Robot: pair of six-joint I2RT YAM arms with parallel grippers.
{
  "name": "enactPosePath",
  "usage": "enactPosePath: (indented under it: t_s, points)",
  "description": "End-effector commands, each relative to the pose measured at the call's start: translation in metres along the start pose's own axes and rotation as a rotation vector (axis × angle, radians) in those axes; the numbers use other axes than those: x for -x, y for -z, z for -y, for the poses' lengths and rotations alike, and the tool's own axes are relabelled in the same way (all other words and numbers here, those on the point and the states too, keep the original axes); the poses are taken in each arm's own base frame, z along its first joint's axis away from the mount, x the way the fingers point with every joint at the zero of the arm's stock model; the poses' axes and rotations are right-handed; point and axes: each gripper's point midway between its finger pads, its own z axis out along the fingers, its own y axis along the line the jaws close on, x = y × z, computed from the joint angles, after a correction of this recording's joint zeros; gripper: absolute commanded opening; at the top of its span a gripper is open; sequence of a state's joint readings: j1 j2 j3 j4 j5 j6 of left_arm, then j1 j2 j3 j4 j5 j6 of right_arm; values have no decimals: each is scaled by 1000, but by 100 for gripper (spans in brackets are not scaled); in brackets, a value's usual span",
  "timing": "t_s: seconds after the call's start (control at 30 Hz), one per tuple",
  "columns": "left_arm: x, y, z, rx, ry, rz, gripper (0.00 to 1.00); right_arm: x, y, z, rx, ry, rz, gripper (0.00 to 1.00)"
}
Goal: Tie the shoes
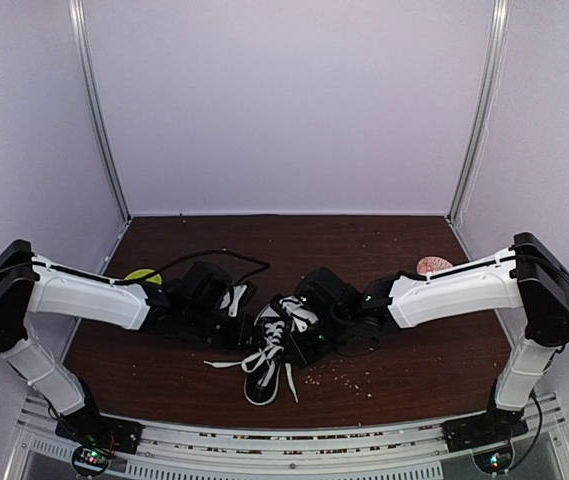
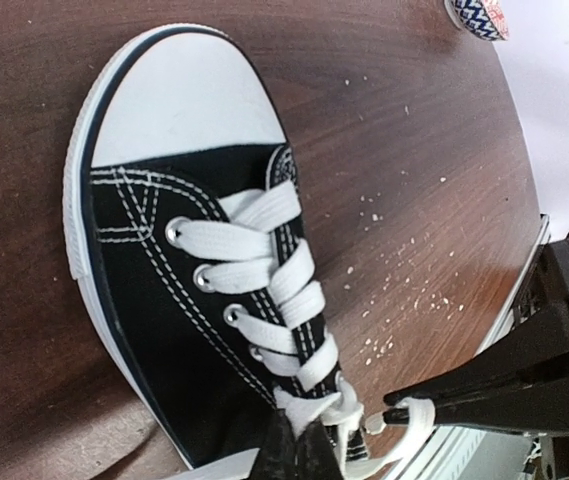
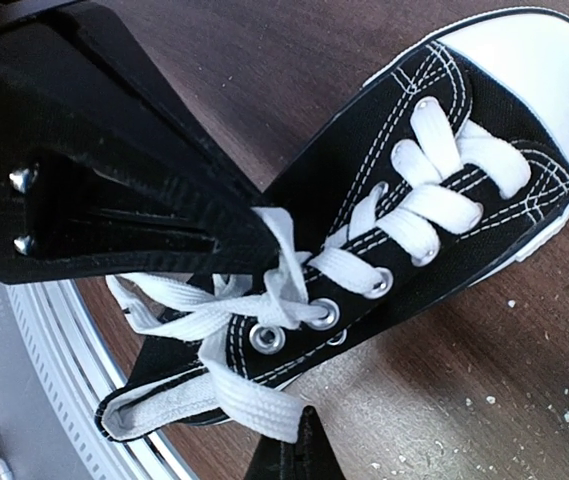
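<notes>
The black sneaker (image 1: 269,362) lies on the counter (image 1: 384,250) toward 6 o'clock, between the two arms, its toe pointing at the near edge. Its white laces (image 3: 254,402) are untied, with loose ends trailing toward 9 o'clock. The left fingers (image 2: 484,395) are closed on the top lace crossing. The right fingers (image 3: 144,190) are closed, and a lace strand is pinched between the tips. Pale crumbs (image 1: 344,375) dot the counter beside the sneaker.

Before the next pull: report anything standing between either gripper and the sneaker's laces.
Nothing visible does. The left gripper and right gripper are both closed on the white laces of the sneaker.
</notes>
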State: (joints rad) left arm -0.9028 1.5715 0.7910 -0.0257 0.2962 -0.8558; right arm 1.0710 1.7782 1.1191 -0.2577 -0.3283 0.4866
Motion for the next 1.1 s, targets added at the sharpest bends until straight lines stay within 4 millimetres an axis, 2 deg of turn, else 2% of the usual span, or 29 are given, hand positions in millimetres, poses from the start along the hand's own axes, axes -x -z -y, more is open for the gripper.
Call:
enactPosePath:
  t_s: [0.0,0.17,0.43,0.73,1.07]
  points:
    - [18,11,13,-39,-29,76,0,6,6,-4,6,-5,19,0]
    - [30,27,22,-35,-74,129,0,23,10,-12,18,-16,54,0]
    - [22,25,25,-62,-84,89,0,43,3,-19,22,-40,92,0]
    - [19,23,24,-66,-81,83,0,38,-21,-8,-10,-79,53,0]
    - [12,20,28,-119,-88,65,0,38,-35,0,-29,-104,42,0]
